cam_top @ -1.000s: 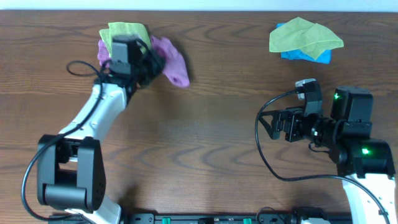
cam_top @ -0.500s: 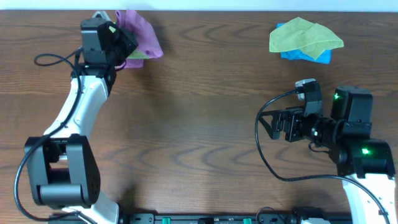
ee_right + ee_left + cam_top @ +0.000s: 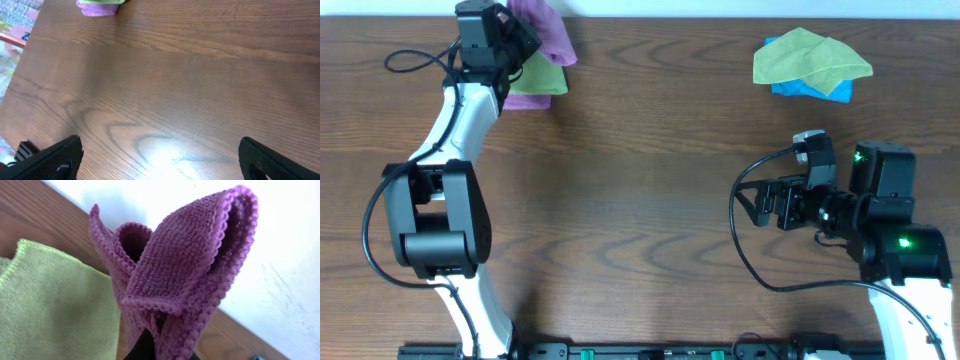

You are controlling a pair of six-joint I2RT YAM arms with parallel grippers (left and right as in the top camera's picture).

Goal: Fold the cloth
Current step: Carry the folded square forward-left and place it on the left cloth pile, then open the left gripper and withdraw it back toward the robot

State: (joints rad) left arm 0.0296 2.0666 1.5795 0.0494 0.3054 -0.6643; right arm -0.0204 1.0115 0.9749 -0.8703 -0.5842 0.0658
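Note:
My left gripper (image 3: pixel 515 40) is shut on a magenta-purple microfibre cloth (image 3: pixel 548 30) and holds it bunched up at the table's far left corner. In the left wrist view the cloth (image 3: pixel 185 270) stands folded over itself above the fingers (image 3: pixel 160 349). No white label shows on it. A lime-green cloth (image 3: pixel 538 80) lies flat on the table just below it, and also shows in the left wrist view (image 3: pixel 55 305). My right gripper (image 3: pixel 760 205) is open and empty over bare wood at the right, its fingers wide apart (image 3: pixel 160 160).
A second lime-green cloth (image 3: pixel 810 55) lies on a blue cloth (image 3: pixel 812 88) at the far right. The right wrist view shows a purple edge (image 3: pixel 97 11) under green cloth far off. The table's far edge (image 3: pixel 650 14) runs just behind the held cloth.
My left arm has swung away to the table's far left edge, carrying the purple cloth over the lime-green one. The right arm has stayed still.

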